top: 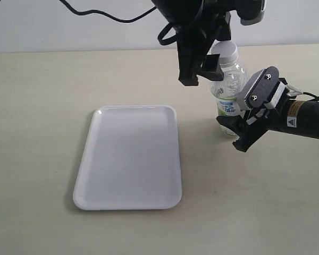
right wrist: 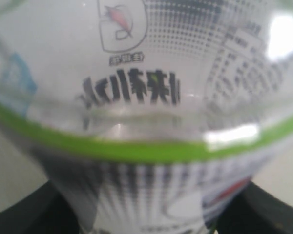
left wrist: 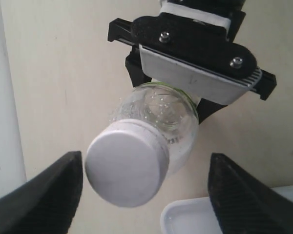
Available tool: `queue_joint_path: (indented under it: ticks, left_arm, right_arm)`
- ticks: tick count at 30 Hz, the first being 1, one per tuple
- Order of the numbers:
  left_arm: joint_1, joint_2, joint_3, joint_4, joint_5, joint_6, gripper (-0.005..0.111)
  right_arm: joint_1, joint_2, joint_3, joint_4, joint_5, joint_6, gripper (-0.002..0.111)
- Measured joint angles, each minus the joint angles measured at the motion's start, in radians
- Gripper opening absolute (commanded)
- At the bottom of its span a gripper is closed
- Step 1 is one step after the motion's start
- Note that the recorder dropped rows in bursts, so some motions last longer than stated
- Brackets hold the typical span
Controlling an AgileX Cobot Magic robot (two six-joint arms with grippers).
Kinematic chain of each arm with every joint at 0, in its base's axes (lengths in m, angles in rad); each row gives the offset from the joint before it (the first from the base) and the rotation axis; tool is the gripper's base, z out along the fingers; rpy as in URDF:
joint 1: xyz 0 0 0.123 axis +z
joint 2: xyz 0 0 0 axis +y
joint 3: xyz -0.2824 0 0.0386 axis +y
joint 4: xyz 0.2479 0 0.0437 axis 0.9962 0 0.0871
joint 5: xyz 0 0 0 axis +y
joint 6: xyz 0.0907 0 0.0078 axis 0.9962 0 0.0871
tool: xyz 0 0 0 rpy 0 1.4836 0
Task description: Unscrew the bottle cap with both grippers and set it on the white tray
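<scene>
Our right gripper (top: 238, 133) clamps the clear labelled plastic bottle (top: 228, 79) near the bench's (top: 42, 106) far edge. Our left gripper (top: 199, 74) hangs spread around its small white ribbed cap (left wrist: 126, 168), not yet unscrewed; the flat white rectangular tray (top: 127, 159) waits.

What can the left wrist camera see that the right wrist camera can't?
Only the left wrist camera shows the white cap, a corner of the tray, its own open left gripper with fingers either side of the cap, and the right gripper clamped around the bottle. Only the right wrist camera shows the label writing and its green stripe up close. Both show the bottle.
</scene>
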Motion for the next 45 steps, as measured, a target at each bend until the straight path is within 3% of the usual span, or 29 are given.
queue_joint_path:
  ticks: [6,22,37,45]
  left_arm:
    - [0.000,0.003,0.000,0.000,-0.056,0.000,0.070]
    - [0.000,0.003,0.000,0.000,0.001,0.000,0.068]
    - [0.000,0.003,-0.002,0.000,0.007,0.000,0.003]
    - [0.000,0.003,-0.002,0.000,0.007,0.000,0.000]
  right_arm:
    - [0.000,0.000,0.000,-0.004,0.000,0.000,0.000]
    - [0.000,0.000,0.000,-0.007,-0.002,0.000,0.000]
    - [0.000,0.000,0.000,-0.016,-0.007,-0.008,0.000]
    - [0.000,0.000,0.000,-0.016,-0.007,-0.001,0.000]
